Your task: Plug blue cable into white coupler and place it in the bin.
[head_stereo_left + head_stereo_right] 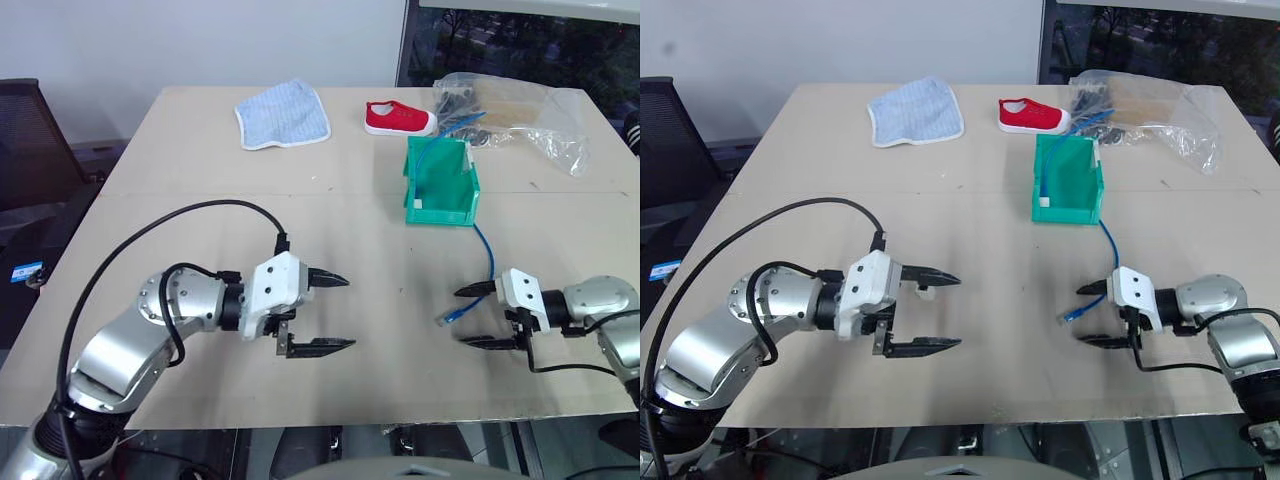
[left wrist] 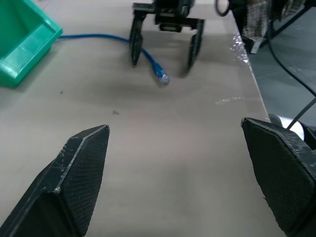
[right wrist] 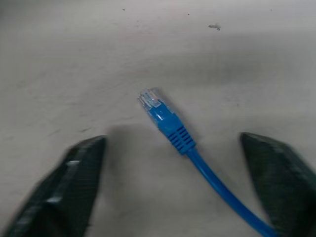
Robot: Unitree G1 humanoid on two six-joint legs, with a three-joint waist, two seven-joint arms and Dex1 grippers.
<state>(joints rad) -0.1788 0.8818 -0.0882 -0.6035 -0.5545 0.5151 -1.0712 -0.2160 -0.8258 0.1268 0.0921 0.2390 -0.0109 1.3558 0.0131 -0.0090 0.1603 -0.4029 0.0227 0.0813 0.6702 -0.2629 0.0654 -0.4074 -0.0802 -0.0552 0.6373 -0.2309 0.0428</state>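
The blue cable [image 1: 485, 250] runs from inside the green bin [image 1: 440, 212] down across the table, and its clear plug [image 3: 157, 106] lies flat. My right gripper [image 1: 462, 316] is open, low over the table, with one finger on each side of that plug and neither touching it. My left gripper [image 1: 346, 313] is open and holds nothing; it hovers left of centre and points toward the right gripper. A tiny white piece [image 1: 926, 293], which may be the white coupler, peeks out beside the left gripper's far finger.
A blue-striped cloth [image 1: 283, 113], a red shoe [image 1: 398, 118] and a clear plastic bag of parts [image 1: 515, 110] lie along the table's far side behind the bin. A dark chair [image 1: 30, 140] stands off the left edge. The front table edge runs well below both grippers.
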